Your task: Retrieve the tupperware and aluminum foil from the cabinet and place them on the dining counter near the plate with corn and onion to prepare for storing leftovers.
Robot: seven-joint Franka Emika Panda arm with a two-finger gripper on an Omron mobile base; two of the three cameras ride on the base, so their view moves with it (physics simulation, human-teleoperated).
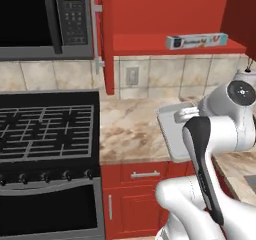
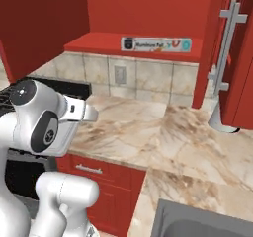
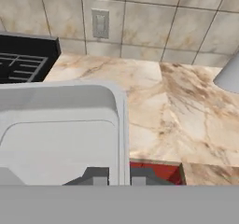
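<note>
Hand view: the tool point(image 3: 119, 180) is clamped on the tupperware point(image 3: 60, 134) rim above the worktop point(image 3: 163, 111); aluminum foil point(image 1: 196, 41) remains on the cabinet point(image 1: 150, 44) shelf.

The aluminum foil point(image 2: 156, 44) box on the cabinet point(image 2: 148, 14) shelf carried printed lettering that I could read as "Aluminum Foil". The microwave point(image 1: 47, 21) display showed faint, unreadable digits.

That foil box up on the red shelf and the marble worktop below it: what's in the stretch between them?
Only tiled wall. Both base views show beige tiles with a wall socket between the aluminum foil on its shelf and the worktop; nothing hangs there.
</note>
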